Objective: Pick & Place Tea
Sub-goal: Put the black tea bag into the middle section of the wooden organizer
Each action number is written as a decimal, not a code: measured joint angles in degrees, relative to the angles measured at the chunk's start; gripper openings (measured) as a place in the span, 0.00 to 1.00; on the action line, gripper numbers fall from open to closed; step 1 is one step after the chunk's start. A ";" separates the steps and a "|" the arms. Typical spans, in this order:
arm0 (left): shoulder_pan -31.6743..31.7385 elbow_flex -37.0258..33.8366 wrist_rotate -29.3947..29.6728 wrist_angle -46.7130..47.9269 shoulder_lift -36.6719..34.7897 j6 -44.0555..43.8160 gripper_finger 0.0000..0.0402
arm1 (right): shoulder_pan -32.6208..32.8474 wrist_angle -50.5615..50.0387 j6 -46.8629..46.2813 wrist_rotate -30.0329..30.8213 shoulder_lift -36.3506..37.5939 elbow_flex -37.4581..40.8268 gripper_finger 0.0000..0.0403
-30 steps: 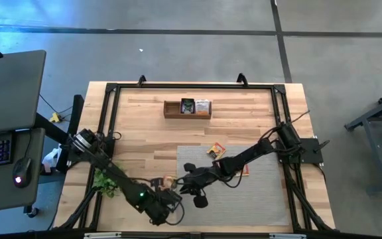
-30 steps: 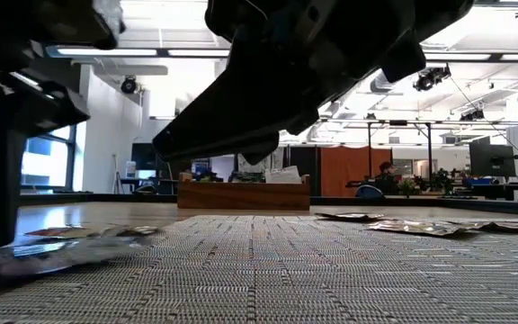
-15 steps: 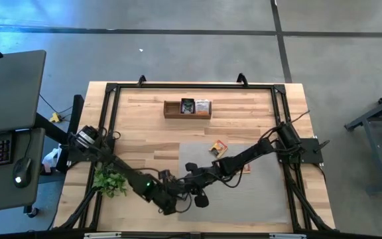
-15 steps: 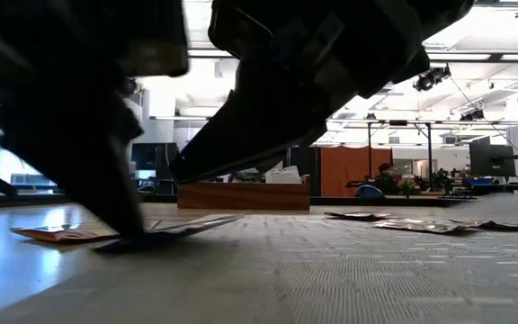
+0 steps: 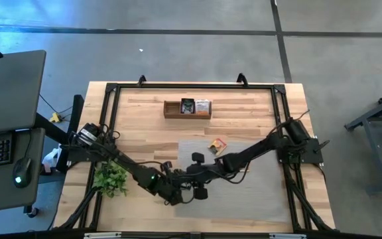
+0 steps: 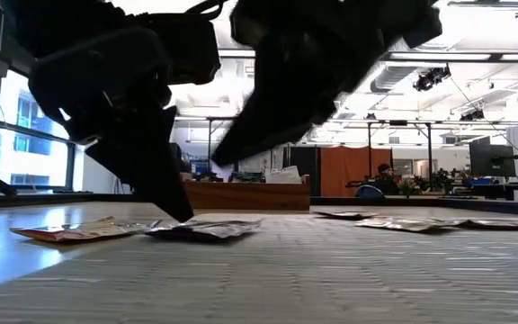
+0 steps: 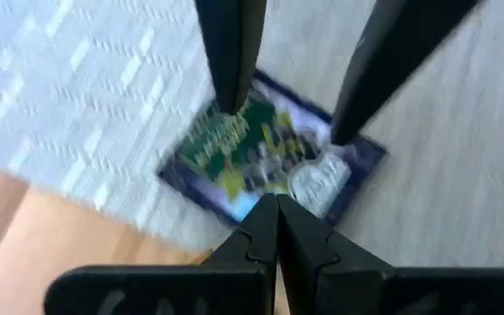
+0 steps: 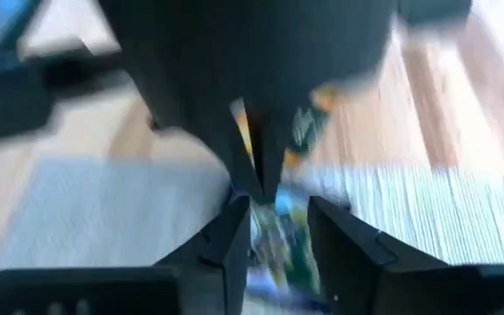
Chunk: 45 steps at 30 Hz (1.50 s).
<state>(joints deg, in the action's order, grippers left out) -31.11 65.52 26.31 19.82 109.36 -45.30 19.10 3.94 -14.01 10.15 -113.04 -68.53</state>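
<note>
High view: the pale wooden plank table (image 5: pixel 144 126) carries a grey woven mat (image 5: pixel 264 192) at lower centre. Both dark arms meet over the mat's left edge, the left gripper (image 5: pixel 176 192) from lower left and the right gripper (image 5: pixel 192 174) from the right. A flat orange-yellow square tea sachet (image 5: pixel 217 145) lies at the mat's upper edge, clear of both arms. A small brown wooden box (image 5: pixel 187 108) holding a few sachets stands at upper centre. A leafy green plant (image 5: pixel 111 179) sits at lower left, beside the left arm.

Low view: the left gripper comes down to a crinkled dark foil sachet (image 6: pixel 203 229) lying flat on the mat, its tip touching the sachet's left edge. A flat red-orange sachet (image 6: pixel 66 232) lies just to the left. More flat sachets (image 6: pixel 412 224) lie at the right. The wooden box stands behind.

Left wrist view: the left gripper's own fingers (image 7: pixel 261 241) are pressed together with nothing between them. Beyond, the right gripper's two dark fingers stand parted over a dark blue square sachet with green and yellow print (image 7: pixel 265 157), lying on the ribbed mat near its edge.

Right wrist view: heavily blurred; the right gripper's fingers (image 8: pixel 335 241) stand apart, a printed sachet below them, not grasped.
</note>
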 joint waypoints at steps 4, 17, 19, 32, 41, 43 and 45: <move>0.02 0.00 -0.34 0.58 -0.02 -0.09 0.00 | -1.27 -1.51 -3.78 -2.05 -1.13 0.02 0.34; -1.10 0.11 1.04 5.52 -1.59 -3.02 0.00 | -4.73 -0.16 -7.58 -5.64 -3.34 0.07 0.39; -1.58 0.09 1.15 5.35 -1.57 -3.10 0.00 | -4.73 0.80 -7.62 -5.55 -3.37 0.03 0.38; -4.93 1.07 1.68 2.78 -1.00 -3.37 0.00 | -5.27 1.50 -6.79 -4.19 -5.56 0.06 0.38; -3.30 -0.94 1.83 3.08 -0.32 -4.50 0.00 | -5.56 2.62 -6.35 -6.29 -7.07 -0.10 0.37; -2.58 -0.90 2.48 3.06 -0.32 -4.50 0.00 | -5.69 3.82 -6.46 -7.32 -7.15 -0.07 0.36; -1.56 -0.92 2.41 3.23 -0.32 -4.22 0.00 | -5.67 4.59 -6.47 -7.17 -7.23 -0.01 0.33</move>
<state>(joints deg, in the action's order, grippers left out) -32.67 64.60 28.72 23.05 109.03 -49.52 13.43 8.53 -20.47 2.98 -120.27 -68.55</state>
